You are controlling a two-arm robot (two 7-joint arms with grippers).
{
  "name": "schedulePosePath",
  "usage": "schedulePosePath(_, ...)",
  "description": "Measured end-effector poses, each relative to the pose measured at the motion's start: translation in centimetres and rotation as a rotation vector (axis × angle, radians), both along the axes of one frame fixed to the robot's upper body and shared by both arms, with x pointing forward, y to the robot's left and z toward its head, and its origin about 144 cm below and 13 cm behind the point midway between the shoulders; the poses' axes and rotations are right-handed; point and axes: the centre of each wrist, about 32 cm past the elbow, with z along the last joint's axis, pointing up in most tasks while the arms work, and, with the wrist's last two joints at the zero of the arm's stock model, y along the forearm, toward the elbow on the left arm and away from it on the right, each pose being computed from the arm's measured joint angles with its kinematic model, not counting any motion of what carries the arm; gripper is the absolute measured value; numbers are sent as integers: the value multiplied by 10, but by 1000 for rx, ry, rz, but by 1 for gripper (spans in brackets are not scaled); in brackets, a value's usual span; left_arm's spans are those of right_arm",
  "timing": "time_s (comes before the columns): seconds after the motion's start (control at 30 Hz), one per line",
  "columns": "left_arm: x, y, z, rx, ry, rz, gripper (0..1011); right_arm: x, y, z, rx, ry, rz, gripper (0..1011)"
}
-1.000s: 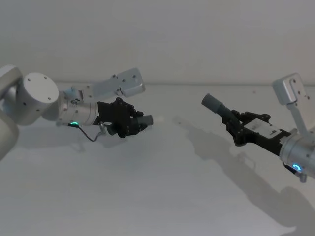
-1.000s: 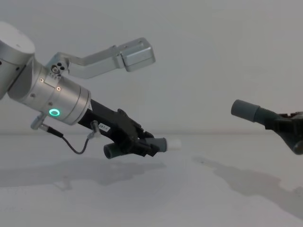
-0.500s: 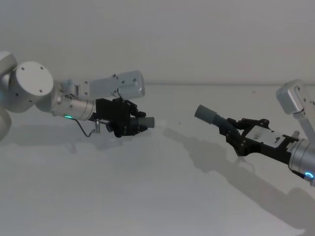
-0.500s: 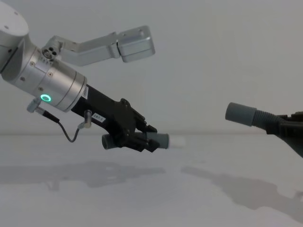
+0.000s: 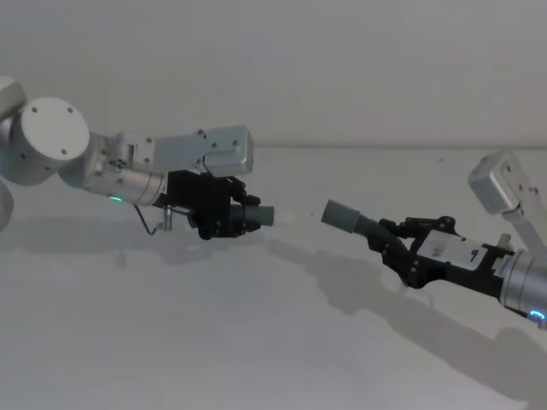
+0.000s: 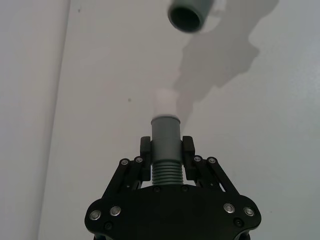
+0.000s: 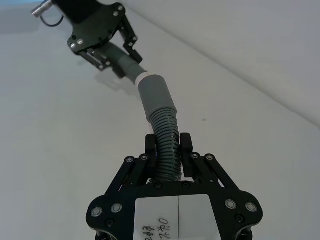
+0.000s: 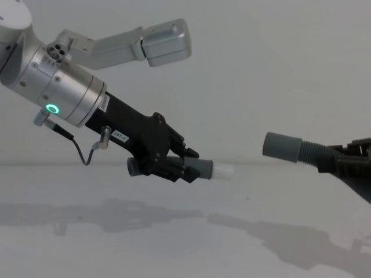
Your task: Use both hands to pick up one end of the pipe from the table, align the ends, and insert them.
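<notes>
Two hose halves held above the table, ends facing across a gap.
Left of centre: left gripper clenched on the smooth cuff of one hose piece, white tip pointing right. Right of centre: hollow cuff of the other hose piece, slightly raised, ribs clamped in the right gripper toward the lower right.

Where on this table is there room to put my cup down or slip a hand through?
The table is bare in front, below both arms, and along its far edge behind them. The tight spot is the gap in mid-air between the white tip held by the left gripper and the grey cuff held by the right gripper.
</notes>
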Motion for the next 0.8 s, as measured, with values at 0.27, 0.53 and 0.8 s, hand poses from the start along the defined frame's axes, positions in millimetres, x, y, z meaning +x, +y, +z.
schedulePosePath(0.27, -4, 0, 2, -14, -12, -24, 353, -2, 1, 0, -16, 3, 29, 274)
schedulePosePath(0.53, -8, 0, 3, -25, -25, -35, 353, -3, 2, 0, -26, 7, 48, 274)
schedulePosePath(0.8, -11, 1, 3, -32, -35, -34, 353, -2, 4, 2, -26, 7, 60, 274)
